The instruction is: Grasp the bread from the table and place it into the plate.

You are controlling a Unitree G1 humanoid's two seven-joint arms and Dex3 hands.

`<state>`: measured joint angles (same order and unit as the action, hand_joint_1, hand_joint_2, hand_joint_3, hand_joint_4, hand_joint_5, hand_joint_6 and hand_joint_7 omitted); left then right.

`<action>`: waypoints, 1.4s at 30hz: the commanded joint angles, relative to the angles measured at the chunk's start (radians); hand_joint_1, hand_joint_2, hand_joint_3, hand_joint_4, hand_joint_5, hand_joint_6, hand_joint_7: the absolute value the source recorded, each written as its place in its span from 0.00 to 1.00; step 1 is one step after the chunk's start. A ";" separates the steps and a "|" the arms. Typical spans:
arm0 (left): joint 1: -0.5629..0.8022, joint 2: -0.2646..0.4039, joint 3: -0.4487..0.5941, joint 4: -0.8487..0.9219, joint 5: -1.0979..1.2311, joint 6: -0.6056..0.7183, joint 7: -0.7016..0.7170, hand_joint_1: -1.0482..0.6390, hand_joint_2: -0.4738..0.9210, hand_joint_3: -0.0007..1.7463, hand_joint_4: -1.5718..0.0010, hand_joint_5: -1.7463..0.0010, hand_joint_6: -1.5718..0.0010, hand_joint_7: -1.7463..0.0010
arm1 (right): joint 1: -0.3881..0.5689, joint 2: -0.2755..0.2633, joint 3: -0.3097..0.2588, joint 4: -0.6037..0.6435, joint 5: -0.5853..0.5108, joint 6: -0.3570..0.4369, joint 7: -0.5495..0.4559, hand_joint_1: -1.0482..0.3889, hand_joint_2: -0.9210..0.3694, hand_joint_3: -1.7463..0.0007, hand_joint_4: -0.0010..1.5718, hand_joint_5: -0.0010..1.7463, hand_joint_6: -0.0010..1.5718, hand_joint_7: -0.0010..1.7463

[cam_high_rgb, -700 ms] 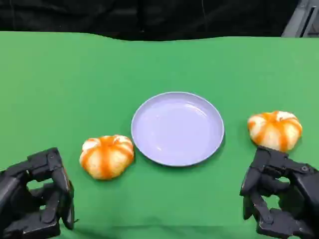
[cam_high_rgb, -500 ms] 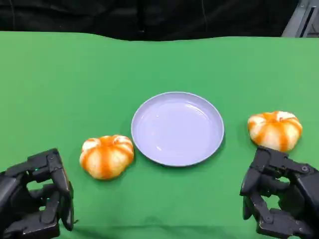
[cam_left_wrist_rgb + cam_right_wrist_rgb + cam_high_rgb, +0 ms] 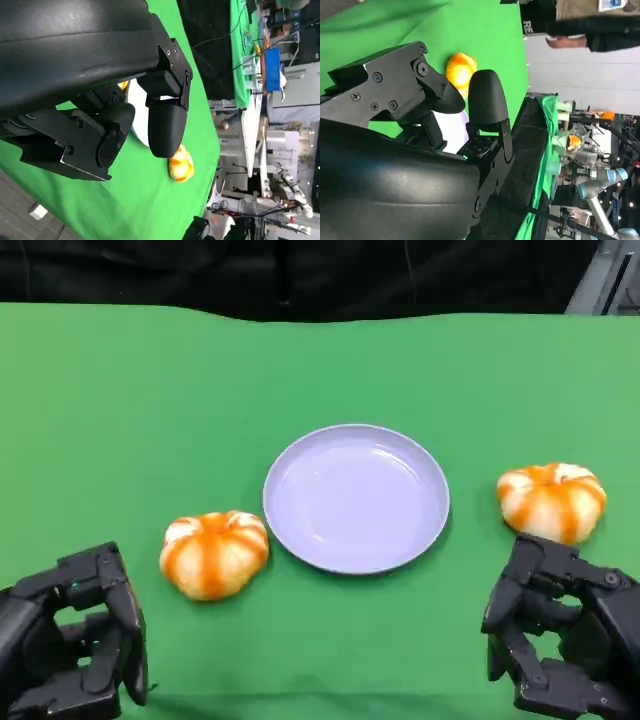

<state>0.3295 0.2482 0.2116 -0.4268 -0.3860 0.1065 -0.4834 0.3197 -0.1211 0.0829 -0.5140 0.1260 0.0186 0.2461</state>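
While both hands wait at the near edge of the green table (image 3: 120, 400), two round orange-striped buns lie on the cloth. The left bun (image 3: 214, 553) sits just beside the near-left rim of the lavender plate (image 3: 356, 498), apart from it; the right bun (image 3: 552, 500) lies further off to the plate's right. Each is squat and roughly round, domed top up, with no clear long axis. The plate holds nothing. The left hand (image 3: 75, 640) sits near the left bun, fingers loosely curled with gaps between them, holding nothing. The right hand (image 3: 560, 635) sits just before the right bun, likewise empty, fingers apart.
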 commanded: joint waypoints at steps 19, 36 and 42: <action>-0.329 0.145 -0.291 0.152 1.200 -0.289 0.326 0.11 1.00 0.14 0.95 0.95 0.74 1.00 | -0.005 -0.006 -0.002 0.003 0.001 -0.008 -0.003 0.72 0.18 0.40 0.48 1.00 0.42 0.89; -0.544 0.123 -0.502 0.653 1.335 -0.204 0.556 0.12 1.00 0.17 0.92 0.96 0.75 1.00 | 0.011 -0.008 0.001 -0.024 -0.003 0.007 -0.011 0.70 0.19 0.40 0.48 1.00 0.42 0.89; -0.623 0.093 -0.543 0.808 1.313 -0.189 0.615 0.12 1.00 0.18 0.90 0.97 0.74 1.00 | 0.019 -0.011 -0.001 -0.034 -0.008 0.008 -0.013 0.69 0.19 0.40 0.49 1.00 0.42 0.89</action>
<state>-0.2546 0.3479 -0.3169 0.3109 0.9427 -0.0923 0.0967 0.3298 -0.1204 0.0885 -0.5308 0.1147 0.0196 0.2341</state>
